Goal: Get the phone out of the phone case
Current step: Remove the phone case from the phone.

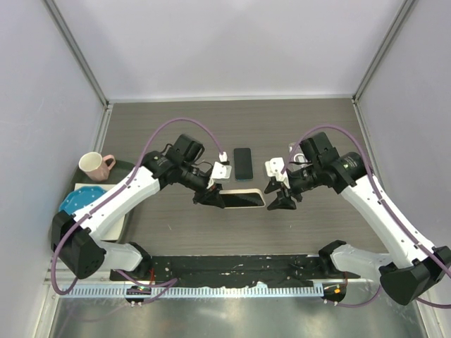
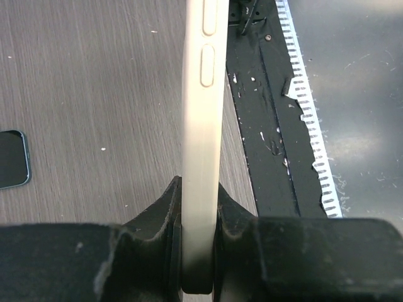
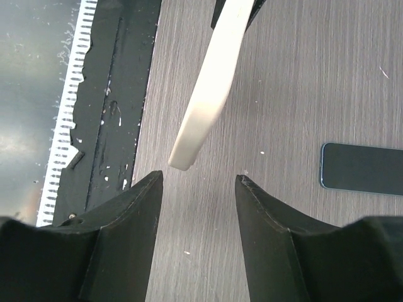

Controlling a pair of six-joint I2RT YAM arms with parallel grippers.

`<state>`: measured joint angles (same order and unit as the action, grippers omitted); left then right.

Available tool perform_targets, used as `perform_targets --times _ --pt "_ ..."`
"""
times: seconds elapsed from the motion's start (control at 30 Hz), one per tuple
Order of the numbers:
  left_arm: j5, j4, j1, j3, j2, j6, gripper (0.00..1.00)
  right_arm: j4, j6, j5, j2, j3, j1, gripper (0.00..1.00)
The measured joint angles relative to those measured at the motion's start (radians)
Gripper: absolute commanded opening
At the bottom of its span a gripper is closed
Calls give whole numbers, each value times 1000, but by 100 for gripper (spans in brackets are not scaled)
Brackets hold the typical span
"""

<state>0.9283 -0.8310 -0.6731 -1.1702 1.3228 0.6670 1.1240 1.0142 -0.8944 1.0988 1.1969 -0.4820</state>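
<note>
Looking at it, the phone (image 1: 243,163) is still in the cream case, another one lying bare on the table (image 1: 317,127) just far of it. Left gripper (image 2: 200,251) is clamped on the case's left end, right gripper (image 3: 198,189) hangs spread apart at the other end, gripping nothing. Not done yet I'd say, just holding the case up for the right gripper to grasp
</note>
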Motion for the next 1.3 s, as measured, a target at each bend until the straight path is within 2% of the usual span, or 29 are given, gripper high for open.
perform_targets --times 0.13,0.33,0.6,0.9,1.17,1.3 --pt "-8 12 0 0 8 -13 0 -46 -45 4 4 -16 -10 53" --pt "-17 19 1 0 8 -27 0 -96 -93 12 19 -21 -27 41" --pt "-24 27 1 10 8 -31 0 -46 -26 16 34 -21 -32 41" --pt "-23 26 1 10 8 -31 0 15 16 17 55 -2 -33 46" --pt "-24 27 1 10 8 -31 0 -32 -34 10 55 -2 -33 40" --pt "-25 27 1 10 8 -32 0 -37 -41 11 55 -2 -33 32"
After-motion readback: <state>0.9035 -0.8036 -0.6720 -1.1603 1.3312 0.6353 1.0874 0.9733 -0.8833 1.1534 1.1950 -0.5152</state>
